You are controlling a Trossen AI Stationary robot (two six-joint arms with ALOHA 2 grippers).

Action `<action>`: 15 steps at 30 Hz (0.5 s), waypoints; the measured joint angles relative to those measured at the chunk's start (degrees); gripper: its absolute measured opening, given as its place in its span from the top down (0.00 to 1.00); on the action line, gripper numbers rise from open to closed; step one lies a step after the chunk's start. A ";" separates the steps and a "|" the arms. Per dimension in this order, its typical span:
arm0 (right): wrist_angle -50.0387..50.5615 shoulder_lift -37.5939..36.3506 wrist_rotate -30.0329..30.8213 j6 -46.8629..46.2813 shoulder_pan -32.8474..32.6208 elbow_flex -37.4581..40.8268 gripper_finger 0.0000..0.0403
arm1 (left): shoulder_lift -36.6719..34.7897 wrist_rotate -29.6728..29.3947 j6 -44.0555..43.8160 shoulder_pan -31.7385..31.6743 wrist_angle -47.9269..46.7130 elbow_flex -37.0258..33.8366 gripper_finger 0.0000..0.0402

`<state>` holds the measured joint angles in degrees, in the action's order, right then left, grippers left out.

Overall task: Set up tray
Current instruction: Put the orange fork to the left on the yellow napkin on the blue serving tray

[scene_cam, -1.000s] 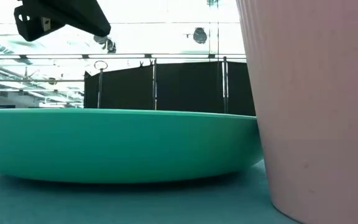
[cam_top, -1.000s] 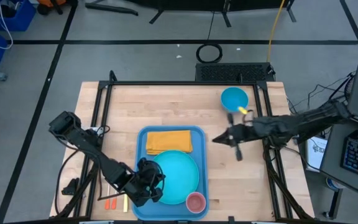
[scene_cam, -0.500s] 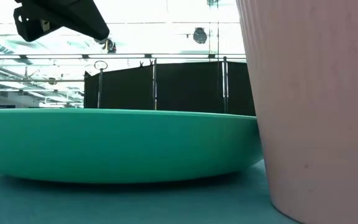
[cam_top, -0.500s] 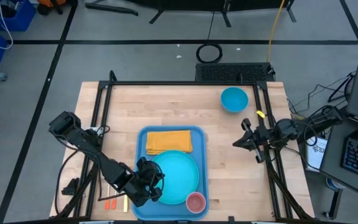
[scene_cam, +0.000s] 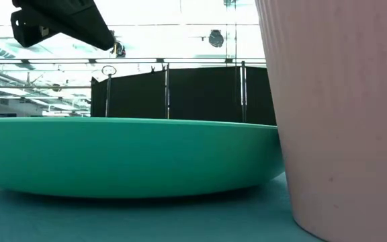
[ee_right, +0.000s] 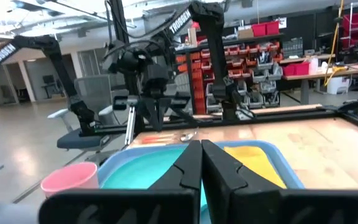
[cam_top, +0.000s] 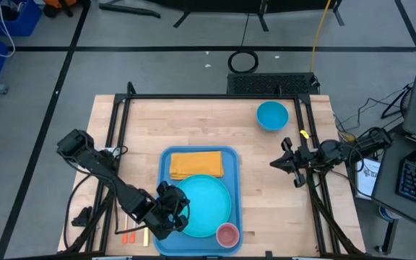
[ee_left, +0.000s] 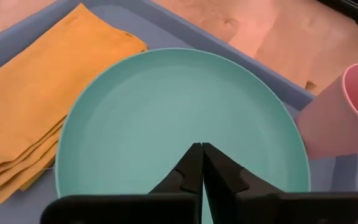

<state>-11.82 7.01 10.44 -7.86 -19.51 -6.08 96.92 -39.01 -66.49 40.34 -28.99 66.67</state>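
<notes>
The blue tray (cam_top: pixel 235 189) lies near the table's near edge. On it rest a round turquoise plate (cam_top: pixel 211 202), a folded yellow napkin (cam_top: pixel 196 163) at its far end and a pink cup (cam_top: pixel 227 233) upright at its near right corner. My left gripper (cam_top: pixel 173 215) is shut and hovers over the plate's left part (ee_left: pixel 179 106); the low view shows it (scene_cam: pixel 62 20) well above the plate (scene_cam: pixel 126 154). My right gripper (cam_top: pixel 274 165) is shut, held above the bare table right of the tray, and points at the tray (ee_right: pixel 278 158).
A blue bowl (cam_top: pixel 271 115) stands on the table's far right part. Small orange and yellow pieces (cam_top: pixel 131 233) lie on the wood left of the tray. A black frame runs along the table's edges. Bare wood stretches between the tray and the bowl.
My right arm has drawn back from the middle of the table toward its right edge, its gripper staying shut. The tray, plate, napkin, cup and bowl have kept their places.
</notes>
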 joint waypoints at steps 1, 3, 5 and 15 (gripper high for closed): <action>-0.08 0.00 0.00 -0.02 0.00 0.60 1.00 | 0.00 -0.02 -0.04 0.00 -0.03 0.00 0.99; 0.13 0.00 -0.02 -0.02 0.00 2.02 1.00 | 0.00 -0.02 -0.12 0.00 -0.03 0.00 0.99; -0.36 0.05 0.04 -0.45 0.00 2.82 1.00 | 0.00 0.00 -0.11 0.00 0.00 0.00 0.97; 3.20 0.04 -3.64 -2.26 -0.13 4.16 1.00 | 0.00 -0.64 1.09 0.33 -0.02 0.00 0.99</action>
<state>-8.62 7.05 6.80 -10.12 -19.64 -1.91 96.92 -39.65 -65.40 40.67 -29.01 66.67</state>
